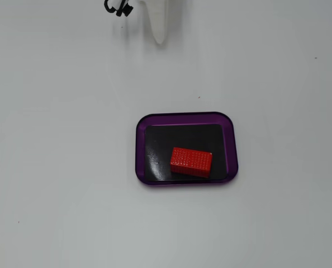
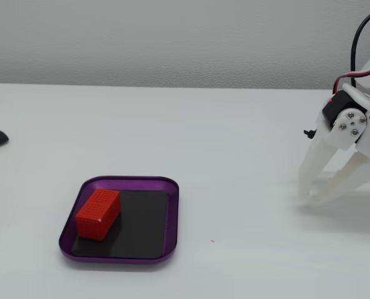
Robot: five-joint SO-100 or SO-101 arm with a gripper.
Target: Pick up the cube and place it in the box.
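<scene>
Cube [image 2: 98, 213] lies in box [image 2: 172, 212], well apart from closed, empty fingers [image 2: 306, 193] near worktop [image 2: 235, 143].

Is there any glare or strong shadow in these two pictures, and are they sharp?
In the fixed view from above, the box shows pale glare on its black base left of the cube; shadows are faint. In the fixed view from the side, soft shadow lies under the gripper and the base reflects dimly. Both look sharp, evenly lit.
</scene>
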